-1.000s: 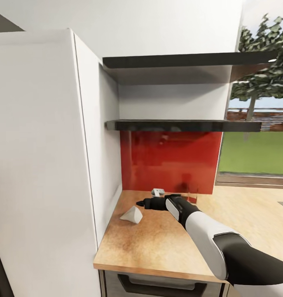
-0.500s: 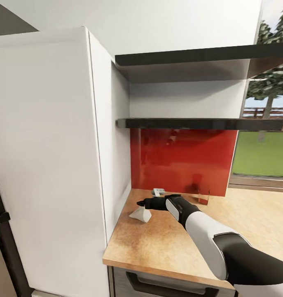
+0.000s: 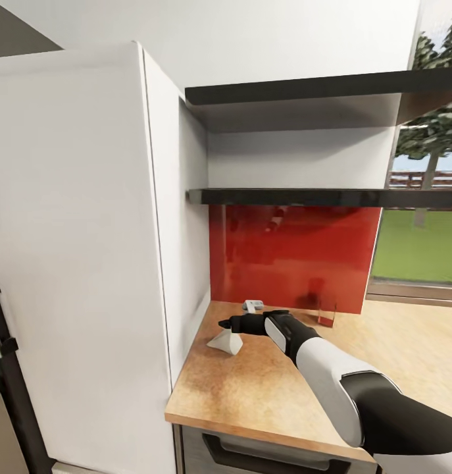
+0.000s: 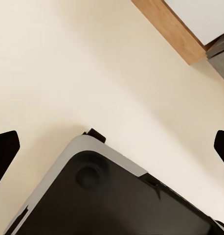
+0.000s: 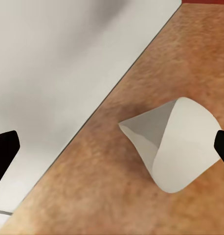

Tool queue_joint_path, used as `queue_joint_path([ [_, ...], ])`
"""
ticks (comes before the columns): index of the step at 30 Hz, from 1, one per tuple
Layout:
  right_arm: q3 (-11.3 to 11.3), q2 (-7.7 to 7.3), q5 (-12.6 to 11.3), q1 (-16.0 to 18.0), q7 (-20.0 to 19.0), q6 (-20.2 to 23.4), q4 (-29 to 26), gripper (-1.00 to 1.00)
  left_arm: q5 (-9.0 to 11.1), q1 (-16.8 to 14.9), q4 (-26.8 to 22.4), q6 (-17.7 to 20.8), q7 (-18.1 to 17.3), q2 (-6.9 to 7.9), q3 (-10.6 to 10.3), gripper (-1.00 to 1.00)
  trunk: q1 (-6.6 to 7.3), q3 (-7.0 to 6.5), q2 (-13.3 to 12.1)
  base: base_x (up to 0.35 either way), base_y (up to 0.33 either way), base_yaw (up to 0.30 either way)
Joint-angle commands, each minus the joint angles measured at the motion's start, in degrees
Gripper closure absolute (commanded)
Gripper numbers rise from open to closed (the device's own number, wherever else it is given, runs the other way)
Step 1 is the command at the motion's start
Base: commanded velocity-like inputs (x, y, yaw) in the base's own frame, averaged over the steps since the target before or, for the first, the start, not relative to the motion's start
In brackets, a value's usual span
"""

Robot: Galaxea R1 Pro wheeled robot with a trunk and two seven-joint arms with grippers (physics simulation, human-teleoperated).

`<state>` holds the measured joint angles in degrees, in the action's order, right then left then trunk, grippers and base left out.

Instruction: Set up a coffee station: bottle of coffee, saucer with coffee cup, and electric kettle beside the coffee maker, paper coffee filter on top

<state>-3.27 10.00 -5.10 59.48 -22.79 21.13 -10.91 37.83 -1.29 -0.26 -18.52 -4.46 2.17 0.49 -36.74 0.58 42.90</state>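
The paper coffee filter [image 3: 226, 342] [image 5: 176, 143], a pale cone, lies on the beige kitchen countertop [image 3: 265, 388] close to the white cabinet side. My right gripper [image 3: 224, 325] [image 5: 112, 149] hovers just above it, open, with the filter low between the fingers and nearer one fingertip [image 5: 222, 146]. The kitchen shelf [image 3: 318, 196] is a thin dark board above the red backsplash; from this low angle its top surface is hidden. My left gripper [image 4: 112, 147] is open and holds nothing, pointing down at the cream floor and the robot's dark base [image 4: 117, 200].
A tall white cabinet [image 3: 81, 250] walls off the counter's left end. A second dark shelf [image 3: 318, 95] hangs higher. A small white object [image 3: 253, 305] and a small clear glass-like item [image 3: 326, 315] sit at the backsplash. The counter runs on to the right toward a window.
The whole view has shifted, so the cabinet and counter sit further right in the picture. The right gripper, earlier right of the filter, now stands over it. In the last half second nothing moved.
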Motion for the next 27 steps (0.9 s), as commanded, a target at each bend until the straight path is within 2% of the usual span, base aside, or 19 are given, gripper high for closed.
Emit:
queue_joint_path([
  [1,-0.3,0.00,-0.5,0.0,0.1,0.3,-0.1,-1.00,0.5,0.0,0.1,-0.1,-0.5,-0.01,0.0,-1.00,-0.24,0.25,0.5,0.000,0.000,0.001],
  [27,-0.4,0.00,-0.7,0.0,0.2,0.7,0.0,-1.00,0.4,0.0,0.0,0.0,-0.5,-0.04,0.0,-1.00,-5.95,4.92,10.9,0.000,0.000,0.000],
])
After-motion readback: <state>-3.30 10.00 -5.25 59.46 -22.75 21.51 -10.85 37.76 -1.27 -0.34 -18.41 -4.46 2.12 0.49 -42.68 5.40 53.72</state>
